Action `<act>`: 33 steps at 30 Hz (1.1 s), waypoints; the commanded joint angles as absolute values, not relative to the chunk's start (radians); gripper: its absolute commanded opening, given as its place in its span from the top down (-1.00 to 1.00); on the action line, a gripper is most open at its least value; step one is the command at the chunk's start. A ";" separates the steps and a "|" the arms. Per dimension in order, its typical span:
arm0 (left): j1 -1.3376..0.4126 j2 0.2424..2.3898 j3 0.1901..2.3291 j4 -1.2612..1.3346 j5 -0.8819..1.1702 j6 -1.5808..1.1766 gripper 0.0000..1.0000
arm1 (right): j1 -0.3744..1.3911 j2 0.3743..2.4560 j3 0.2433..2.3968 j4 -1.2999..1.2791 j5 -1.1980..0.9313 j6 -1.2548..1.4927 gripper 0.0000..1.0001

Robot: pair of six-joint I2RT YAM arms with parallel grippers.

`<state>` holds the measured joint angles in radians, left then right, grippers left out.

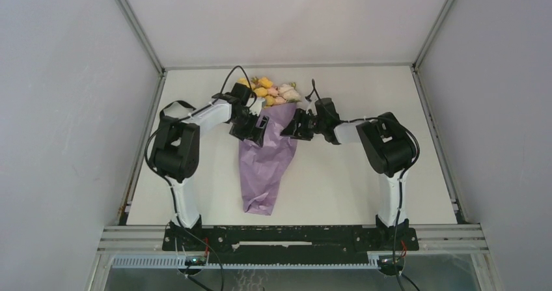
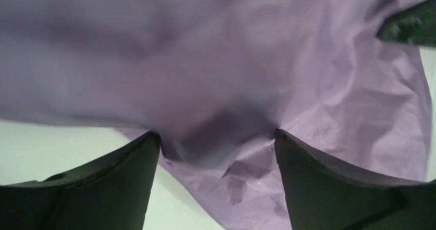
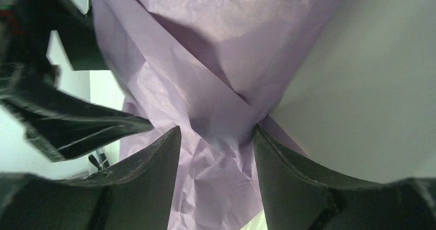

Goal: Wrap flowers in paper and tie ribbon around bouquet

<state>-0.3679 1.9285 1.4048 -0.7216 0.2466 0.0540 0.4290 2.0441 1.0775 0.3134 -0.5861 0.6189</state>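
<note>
Seeing bouquet (image 1: 265, 164) flat on desk (image 1: 351, 187), long axis near-far, flowers (image 1: 270, 90) at far end. Have left claw (image 1: 258, 126) spread wide astride paper (image 2: 308, 86) at upper left edge, right claw (image 1: 290, 127) half-apart at upper right; can't tell if gripping. Equally near.

White table (image 1: 364, 174); bouquet (image 1: 263, 167) lies mid-table, narrow end toward near edge.

2 arms bent inward facing each other, left gripper (image 2: 216, 137) jaws wide apart, right gripper (image 3: 216, 132) jaws narrower
</note>
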 commanded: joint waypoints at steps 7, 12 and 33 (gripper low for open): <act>-0.359 2.041 1.382 -0.677 0.375 -0.044 -0.69 | 0.504 2.138 1.034 0.488 -0.641 0.806 -0.27; -0.358 2.032 1.380 -0.671 0.375 -0.041 -0.69 | 0.503 2.159 1.035 0.605 -0.691 0.895 0.17; 0.050 1.887 1.444 -0.873 -0.215 0.632 -0.92 | 0.365 1.846 0.921 0.500 -0.736 0.830 1.00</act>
<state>-0.0418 1.8061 1.4063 -0.8623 0.0273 0.4694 0.3901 1.8896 0.9401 0.5098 -0.7204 0.8776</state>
